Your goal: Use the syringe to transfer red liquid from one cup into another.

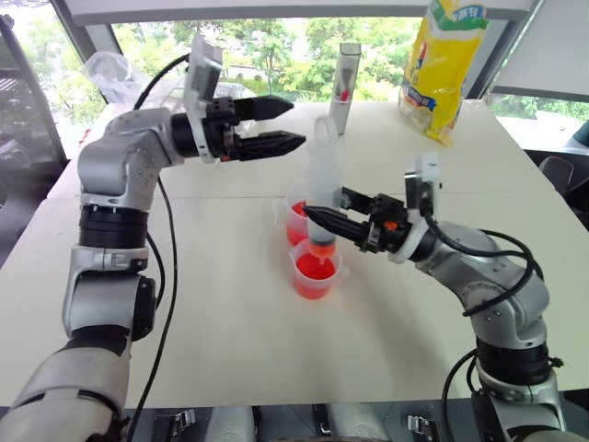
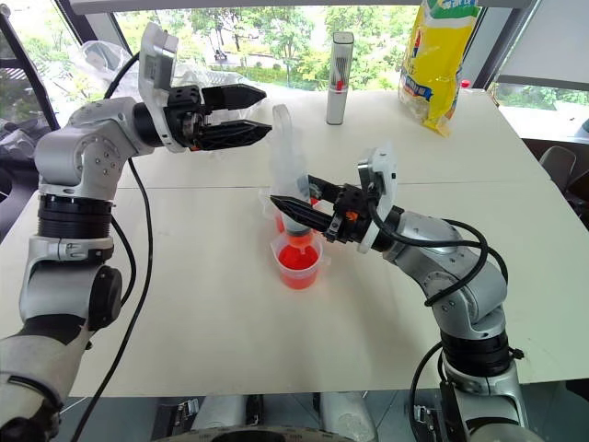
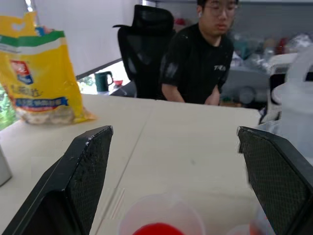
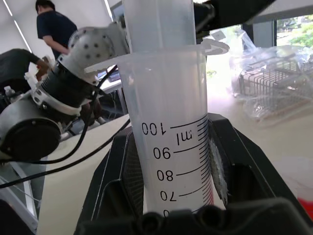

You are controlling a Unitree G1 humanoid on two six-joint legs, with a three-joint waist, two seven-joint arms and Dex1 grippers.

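The syringe stands upright, a large clear barrel with printed marks. My right gripper is shut on its lower barrel, a black finger on each side. The orange-red tip points down into the near cup, which holds red liquid. A second cup with red liquid stands just behind it. My left gripper hovers open and level, up and to the left of the syringe's top, holding nothing. The left wrist view looks down on a cup of red liquid.
A yellow bag and an upright grey-white tube stand at the table's far side. Crumpled clear plastic lies at the back left. A seated person in a black shirt and a black chair are beyond the table edge.
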